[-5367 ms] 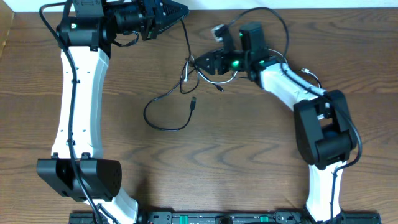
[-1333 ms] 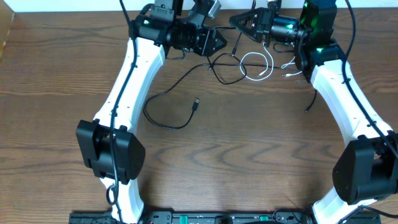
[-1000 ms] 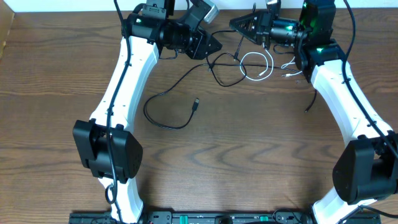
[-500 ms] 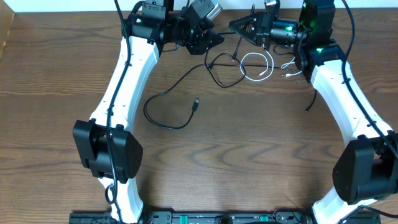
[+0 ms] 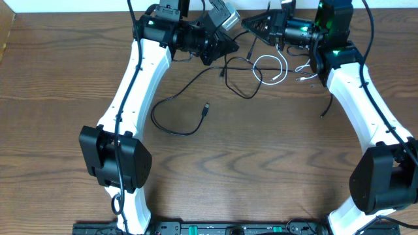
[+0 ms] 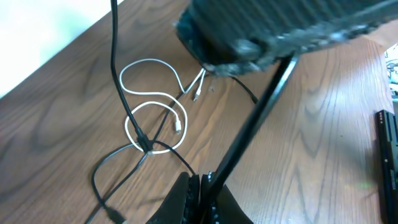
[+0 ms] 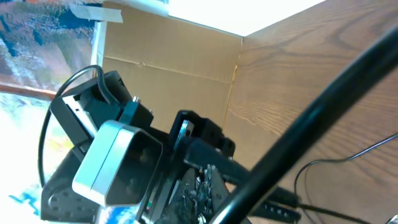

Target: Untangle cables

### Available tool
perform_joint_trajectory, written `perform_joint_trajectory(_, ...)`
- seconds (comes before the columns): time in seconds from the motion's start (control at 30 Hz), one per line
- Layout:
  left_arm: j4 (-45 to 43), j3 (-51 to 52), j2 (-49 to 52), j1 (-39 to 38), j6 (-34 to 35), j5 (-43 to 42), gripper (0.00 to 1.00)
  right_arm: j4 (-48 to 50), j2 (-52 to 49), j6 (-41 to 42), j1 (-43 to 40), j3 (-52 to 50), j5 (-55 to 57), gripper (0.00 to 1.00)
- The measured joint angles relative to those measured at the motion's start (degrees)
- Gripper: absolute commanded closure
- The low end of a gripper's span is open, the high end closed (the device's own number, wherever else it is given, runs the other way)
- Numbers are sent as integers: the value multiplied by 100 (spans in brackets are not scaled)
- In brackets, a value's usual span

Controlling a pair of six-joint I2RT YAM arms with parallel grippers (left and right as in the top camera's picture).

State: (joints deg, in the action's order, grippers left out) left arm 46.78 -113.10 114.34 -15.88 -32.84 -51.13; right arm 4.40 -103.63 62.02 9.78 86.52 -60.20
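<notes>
the left gripper [image 6: 200, 198] has its jaws pinched together on the black cable [image 6: 245, 124]. the cable leaves the fingertips as a straight, taut line and runs up to the right gripper [image 5: 244, 23]. the right jaws are closed as well. that arm's own camera shows its fingertips, with the cord passing close and blurred across the view, but the hold there is judged from the tension in the span. two grips near each other on one cord look meant to lift a stretch of it clear, so the rest can be drawn out of the tangle.

the tangle lies below and just beyond the left jaws. the white cable [image 6: 148, 60] rests in two loops on the table, and a slack run of the black cord crosses them at the lower loop. whether it passes through that loop cannot be told. from there the black cord trails well away from both jaws in an open curl, ending in a small plug [image 5: 206, 107] that touches nothing. the cables are not yet parted, and pulling the span risks dragging the light white cord along.

the surface is a dark wood-grain table [image 5: 261, 170]. behind it is a pale wall [image 5: 78, 5], and the right wrist view shows a cardboard box [image 7: 174, 50] by the table's edge.
</notes>
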Motion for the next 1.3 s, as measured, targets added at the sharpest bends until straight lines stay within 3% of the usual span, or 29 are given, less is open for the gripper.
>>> perform_joint_trajectory(0.03,22,0,0,2,0,-2,93,-109,0,-138,-20,4,66,78)
perform_joint_trajectory(0.07,35,0,0,11,4,-4,92,-391,0,-396,-35,13,236,58)
perform_joint_trajectory(0.1,35,0,0,28,48,0,93,-684,0,-658,-39,13,382,51)
perform_joint_trajectory(0.33,61,0,0,616,1403,1130,93,-3021,2,-2297,-323,48,2852,49)
perform_joint_trajectory(0.43,125,0,0,984,2232,1725,93,-3202,-9,-2710,-350,48,3851,53)
perform_joint_trajectory(0.63,483,0,0,1239,3447,2581,93,-3062,-723,-3187,-297,55,4649,55)
perform_joint_trajectory(0.8,542,50,0,1104,3694,2697,93,-2697,-1681,-3388,-142,37,4804,57)
perform_joint_trajectory(1.13,293,660,0,1095,3755,2750,93,-1777,-2387,-3377,-55,39,5027,63)
perform_joint_trajectory(1.2,284,660,0,1095,3755,2750,93,-1637,-2396,-3377,-55,55,5198,78)
perform_joint_trajectory(1.23,280,660,0,1095,3755,2750,93,-1523,-2437,-3394,-52,55,5250,99)
perform_joint_trajectory(1.3,297,664,0,1095,3755,2750,92,-1469,-2505,-3368,-55,55,5327,99)
